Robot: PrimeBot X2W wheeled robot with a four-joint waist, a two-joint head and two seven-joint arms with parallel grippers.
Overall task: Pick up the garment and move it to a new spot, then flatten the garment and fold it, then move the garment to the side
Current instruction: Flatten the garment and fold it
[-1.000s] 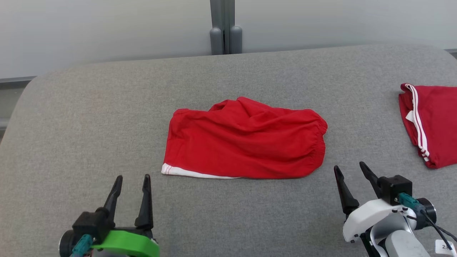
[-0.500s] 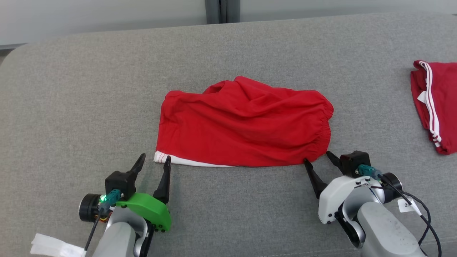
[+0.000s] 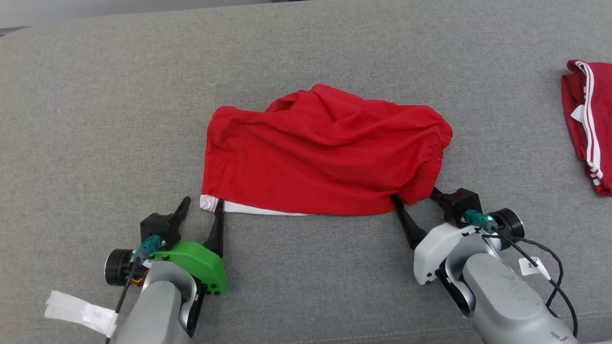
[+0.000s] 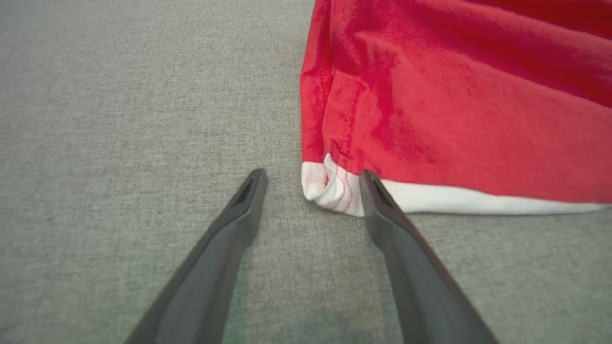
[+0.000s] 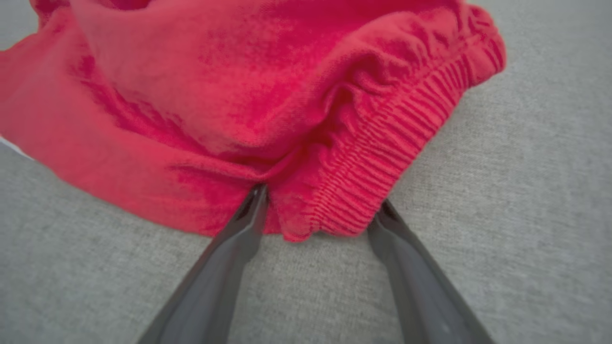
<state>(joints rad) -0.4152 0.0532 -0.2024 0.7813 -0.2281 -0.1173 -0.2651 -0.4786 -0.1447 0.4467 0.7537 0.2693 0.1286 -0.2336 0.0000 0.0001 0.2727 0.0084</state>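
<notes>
I am viewing a red knit garment lying rumpled at the middle of a grey woven surface. Its right end is gathering into a ribbed elastic waistband. A smooth white hem is running along the near edge at its left end.

Since a second ago, both arms have been coming forward to that near edge while the head camera has been tipping down. The garment is lying as it did.

The left gripper is standing wide open and gripping nothing. The hem's corner is lying between its fingers and touching the inner one. The right gripper is also gaping fully, with the waistband's near corner sitting between its fingers, unclamped.

I am seeing broad bare surface left of the garment and beyond it. To the right, a clear gap is separating it from a second red garment with white stripes at the frame's edge.
</notes>
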